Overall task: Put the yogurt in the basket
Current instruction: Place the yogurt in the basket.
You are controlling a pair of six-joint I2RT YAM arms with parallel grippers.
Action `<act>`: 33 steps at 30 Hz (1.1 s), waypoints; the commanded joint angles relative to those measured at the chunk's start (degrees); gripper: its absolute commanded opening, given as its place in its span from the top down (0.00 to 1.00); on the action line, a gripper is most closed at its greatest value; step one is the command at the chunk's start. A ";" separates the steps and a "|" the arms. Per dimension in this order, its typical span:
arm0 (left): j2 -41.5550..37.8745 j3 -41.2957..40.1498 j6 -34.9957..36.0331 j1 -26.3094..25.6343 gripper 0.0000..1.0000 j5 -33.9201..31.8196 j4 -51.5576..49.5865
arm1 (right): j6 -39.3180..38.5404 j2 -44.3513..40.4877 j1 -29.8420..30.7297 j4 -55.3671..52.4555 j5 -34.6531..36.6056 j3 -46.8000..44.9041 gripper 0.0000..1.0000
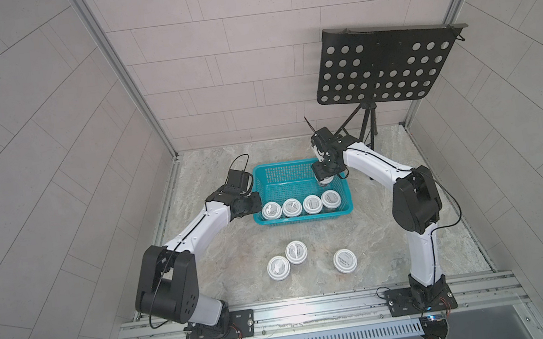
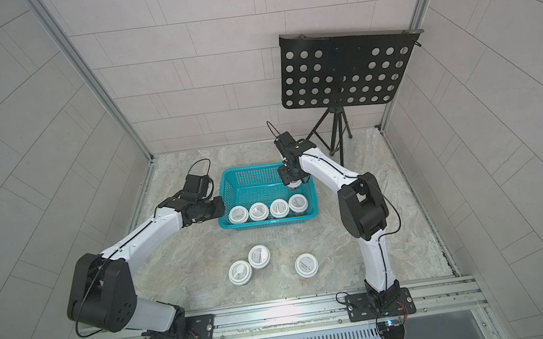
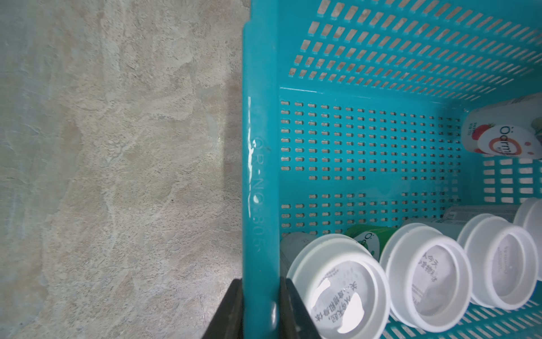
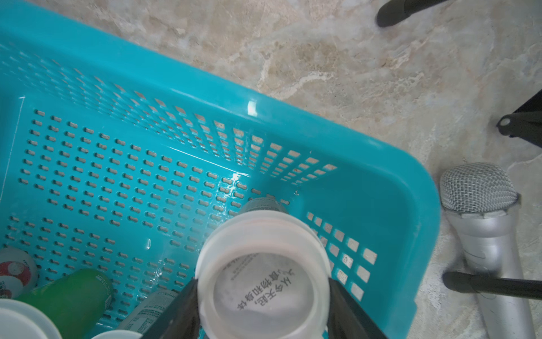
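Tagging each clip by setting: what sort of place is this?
Probably a purpose-built robot recording booth, not a kitchen: panelled walls in aluminium framing, robot arms bolted to a rail, a music stand and microphone.

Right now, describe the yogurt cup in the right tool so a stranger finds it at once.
Find the teal basket on the marble table. Four white-lidded cups line its near wall. The yogurt cup is alone near its far right corner, the only one clamped in the right tool.
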 commanded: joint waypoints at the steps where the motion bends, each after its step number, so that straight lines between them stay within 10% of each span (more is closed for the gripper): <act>1: 0.62 -0.72 1.61 -0.39 0.74 -0.76 -7.26 | 0.32 1.57 -0.32 -1.00 1.76 1.48 0.33; 33: 1.04 -0.32 1.39 -0.34 0.66 -0.60 -7.07 | 3.01 5.53 -0.85 0.15 2.89 2.37 0.24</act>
